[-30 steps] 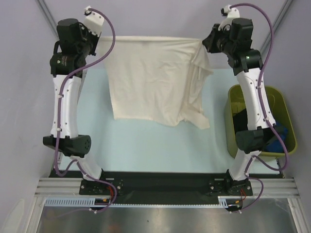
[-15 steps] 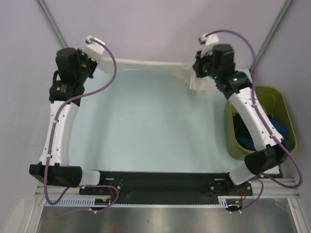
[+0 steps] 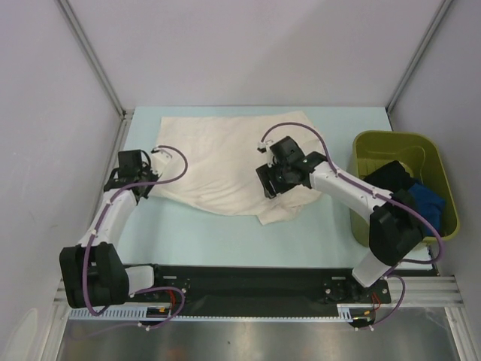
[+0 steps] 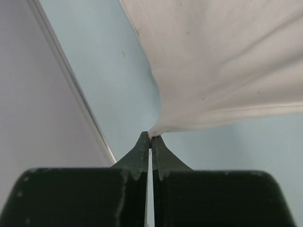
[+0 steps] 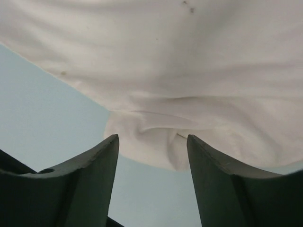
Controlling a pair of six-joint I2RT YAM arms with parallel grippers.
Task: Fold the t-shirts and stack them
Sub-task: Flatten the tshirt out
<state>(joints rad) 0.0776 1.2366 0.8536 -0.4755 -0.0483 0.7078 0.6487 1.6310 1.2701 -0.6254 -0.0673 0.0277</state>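
Observation:
The cream t-shirt point(image 3: 218, 158) lies spread and rumpled on the pale blue table, its near right corner bunched. My left gripper point(image 3: 152, 188) sits low at the shirt's near left corner. In the left wrist view the left gripper point(image 4: 150, 137) is shut on a pinch of the cream t-shirt's point(image 4: 227, 61) edge. My right gripper point(image 3: 268, 188) hovers over the shirt's near right part. The right gripper point(image 5: 152, 142) is open in its wrist view, with a fold of the cream t-shirt point(image 5: 165, 56) lying free just beyond its fingertips. A black t-shirt point(image 3: 391, 177) and a blue t-shirt point(image 3: 428, 201) lie in the bin.
The olive-green bin point(image 3: 376, 137) stands at the table's right side, next to the right arm. Grey walls and metal posts close in the left, far and right edges. A black rail with both arm bases runs along the near edge.
Both arms have come down and back from the far end, laying the lifted cream shirt flat on the table. The right gripper has opened and let go; the left stays shut.

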